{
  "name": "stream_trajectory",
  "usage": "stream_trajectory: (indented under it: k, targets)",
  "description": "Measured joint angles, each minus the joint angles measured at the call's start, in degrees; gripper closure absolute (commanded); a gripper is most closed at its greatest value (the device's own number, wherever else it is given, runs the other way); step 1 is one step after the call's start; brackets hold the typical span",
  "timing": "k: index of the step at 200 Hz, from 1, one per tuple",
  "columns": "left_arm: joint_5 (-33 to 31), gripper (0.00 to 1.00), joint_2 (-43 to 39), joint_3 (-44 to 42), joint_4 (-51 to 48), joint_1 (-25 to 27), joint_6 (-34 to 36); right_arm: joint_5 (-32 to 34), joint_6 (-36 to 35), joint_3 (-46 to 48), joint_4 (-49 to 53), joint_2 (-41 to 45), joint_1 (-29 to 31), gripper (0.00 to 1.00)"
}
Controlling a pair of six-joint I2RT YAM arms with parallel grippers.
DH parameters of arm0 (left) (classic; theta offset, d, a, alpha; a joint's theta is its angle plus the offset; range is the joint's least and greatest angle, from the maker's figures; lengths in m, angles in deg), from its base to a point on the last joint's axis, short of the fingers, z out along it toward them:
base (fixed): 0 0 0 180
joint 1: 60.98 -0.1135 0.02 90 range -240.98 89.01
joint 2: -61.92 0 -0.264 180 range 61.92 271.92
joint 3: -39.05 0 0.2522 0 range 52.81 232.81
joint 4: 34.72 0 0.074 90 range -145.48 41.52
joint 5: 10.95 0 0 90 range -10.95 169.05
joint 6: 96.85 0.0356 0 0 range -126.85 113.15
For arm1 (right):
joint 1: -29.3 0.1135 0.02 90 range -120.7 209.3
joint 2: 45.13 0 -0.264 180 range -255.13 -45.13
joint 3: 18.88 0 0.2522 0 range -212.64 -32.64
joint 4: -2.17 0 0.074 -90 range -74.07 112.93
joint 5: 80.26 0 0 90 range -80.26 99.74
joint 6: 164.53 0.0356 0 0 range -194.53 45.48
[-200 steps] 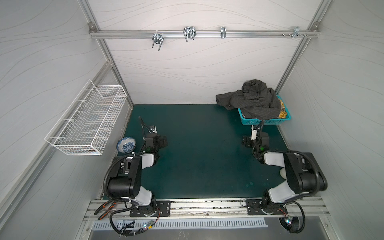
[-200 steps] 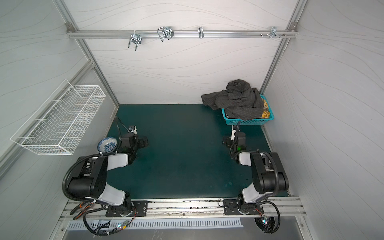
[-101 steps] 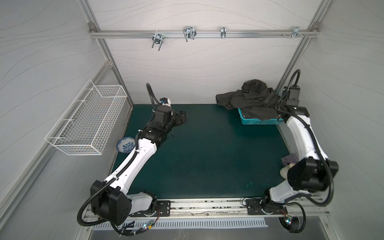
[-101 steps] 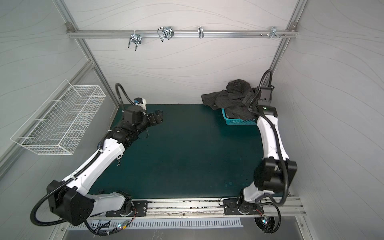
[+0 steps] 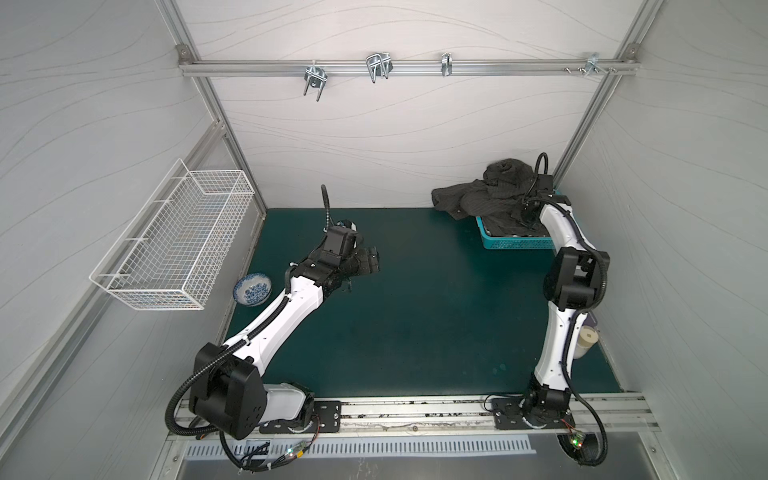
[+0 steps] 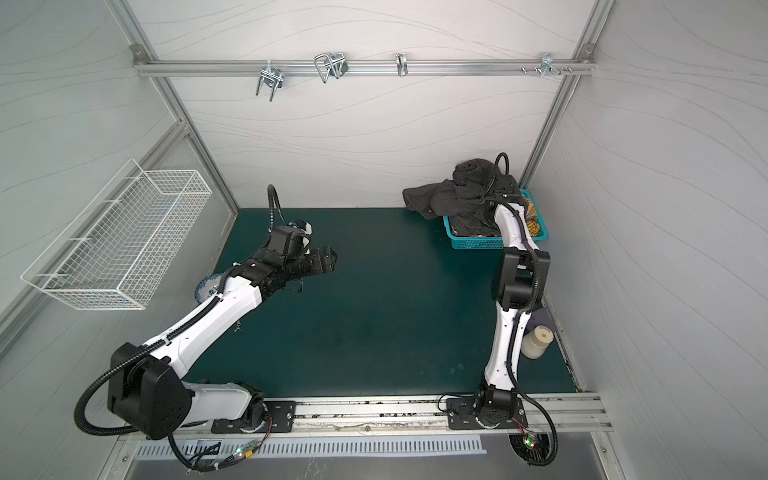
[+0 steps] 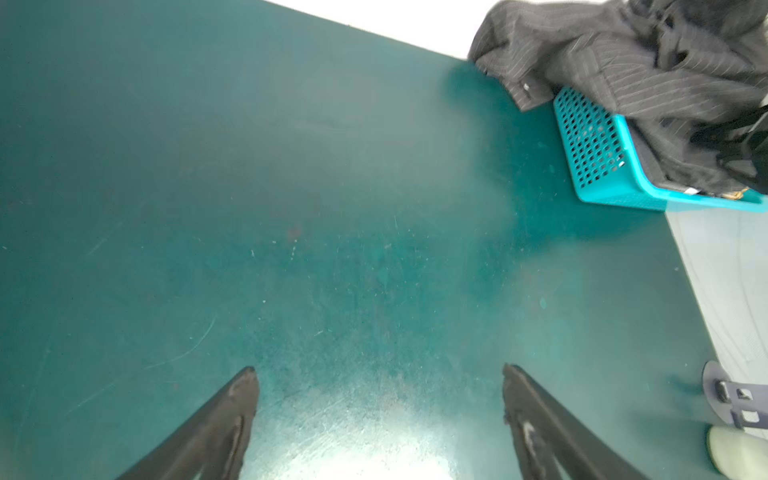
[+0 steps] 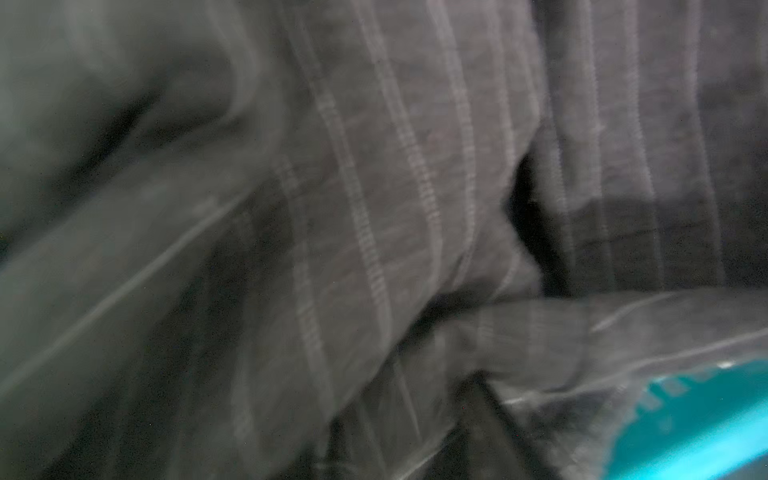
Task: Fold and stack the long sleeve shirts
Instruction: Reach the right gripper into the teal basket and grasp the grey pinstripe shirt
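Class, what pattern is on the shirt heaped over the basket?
The shirt: charcoal, thin pale pinstripes; clearest in left wrist view.

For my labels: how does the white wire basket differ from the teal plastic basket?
The white wire basket hangs on the wall; the teal plastic basket stands on the mat. The wire one shows no contents; a pinstriped shirt spills over the teal one. Both are open-topped.
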Motion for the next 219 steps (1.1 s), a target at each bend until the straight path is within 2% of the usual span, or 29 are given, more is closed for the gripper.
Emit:
stream_trajectory:
  k: [16, 38, 63, 89, 138, 161, 185, 213, 219]
  targets:
    - [-0.02, 0.1, 0.72, -0.31, -0.13, 0.0, -0.02, -0.44, -0.02, -0.81, 0.0, -0.26, -0.31, 0.93]
    - [-0.04, 0.1, 0.81, -0.55, -0.7, 0.0, -0.11, -1.77, -0.63, -0.2, -0.33, 0.85, -0.28, 1.0]
    - [-0.37, 0.09, 0.81, -0.02, -2.01, 0.0, -1.03, -4.28, -1.31, 1.22, 0.04, 4.9, 0.31, 1.0]
    - [-2.21, 0.06, -0.26, 1.75, -5.86, 0.0, -3.8, -6.32, -3.41, 1.6, 1.03, 13.7, 3.32, 0.98]
    - [-4.2, 0.05, -10.1, 0.44, -13.79, 0.0, -9.77, -10.84, -6.71, -0.59, 4.9, 30.93, 18.21, 0.98]
    - [-4.61, 0.05, -16.33, -3.19, -15.43, 0.0, -11.98, -12.5, -7.34, 2.58, 5.2, 36.65, 26.18, 0.98]
    - [-4.81, 0.06, -18.27, -5.31, -17.11, 0.0, -13.38, -13.79, -7.21, 10.1, 4.57, 40.41, 30.82, 0.99]
    - [-4.37, 0.06, -17.11, -6.67, -17.31, 0.0, -14.75, -13.44, -7.34, 16.68, 4.39, 39.67, 31.34, 1.0]
    - [-4.04, 0.05, -16.76, -6.8, -17.16, 0.0, -14.93, -13.31, -7.52, 17.11, 4.42, 38.99, 31.3, 0.98]
